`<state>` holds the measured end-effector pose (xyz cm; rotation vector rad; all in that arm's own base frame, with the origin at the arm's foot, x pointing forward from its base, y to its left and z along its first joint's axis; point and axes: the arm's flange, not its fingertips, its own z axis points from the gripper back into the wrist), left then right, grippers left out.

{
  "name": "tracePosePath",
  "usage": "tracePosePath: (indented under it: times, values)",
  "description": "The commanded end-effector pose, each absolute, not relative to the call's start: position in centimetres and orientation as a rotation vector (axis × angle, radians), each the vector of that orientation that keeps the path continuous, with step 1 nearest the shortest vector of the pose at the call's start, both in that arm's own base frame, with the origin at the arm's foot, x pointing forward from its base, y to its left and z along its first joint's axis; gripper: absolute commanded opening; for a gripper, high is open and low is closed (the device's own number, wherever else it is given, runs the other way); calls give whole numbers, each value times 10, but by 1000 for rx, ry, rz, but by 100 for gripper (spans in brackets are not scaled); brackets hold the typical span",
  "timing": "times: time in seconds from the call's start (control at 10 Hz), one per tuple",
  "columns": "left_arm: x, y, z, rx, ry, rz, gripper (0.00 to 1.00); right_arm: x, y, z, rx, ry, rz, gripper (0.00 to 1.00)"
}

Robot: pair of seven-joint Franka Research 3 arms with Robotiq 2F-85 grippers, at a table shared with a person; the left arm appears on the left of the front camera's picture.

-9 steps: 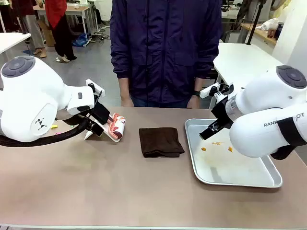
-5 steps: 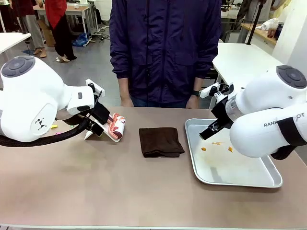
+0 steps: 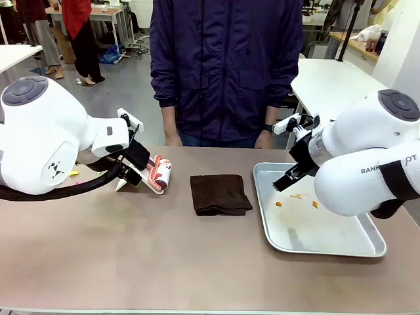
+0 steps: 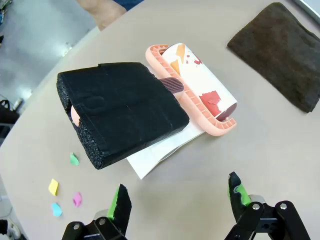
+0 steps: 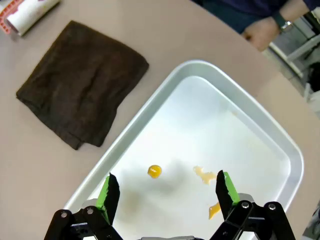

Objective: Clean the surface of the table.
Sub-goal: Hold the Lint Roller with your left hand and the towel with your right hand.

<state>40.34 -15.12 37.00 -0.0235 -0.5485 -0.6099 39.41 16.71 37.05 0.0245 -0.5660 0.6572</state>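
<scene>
- One bench, brownish top, spans the whole scene, and one person stands at its far edge.
- The left fingers are spread wide and grip nothing, just short of one black foam block.
- Beside the block lies one printed roll in a pink holder, a lint roller perhaps.
- Four coloured paper scraps lie nearby.
- One brown cloth sits mid-bench.
- The right fingers are open too and empty, above one silver tray holding three orange bits.
</scene>
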Motion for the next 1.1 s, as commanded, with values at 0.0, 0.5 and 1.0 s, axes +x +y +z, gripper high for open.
tracePosePath:
  times: [0.0, 0.5, 1.0]
  values:
    - [403, -151, 370, -24, -549, -610, 100, 394, 167, 371, 25, -566, 657, 100]
    - [386, -146, 394, -152, -481, -613, 100, 386, 160, 394, 170, -420, 551, 100]
    - [333, -73, 467, -502, -314, -478, 100, 357, 115, 462, 581, -271, 312, 100]
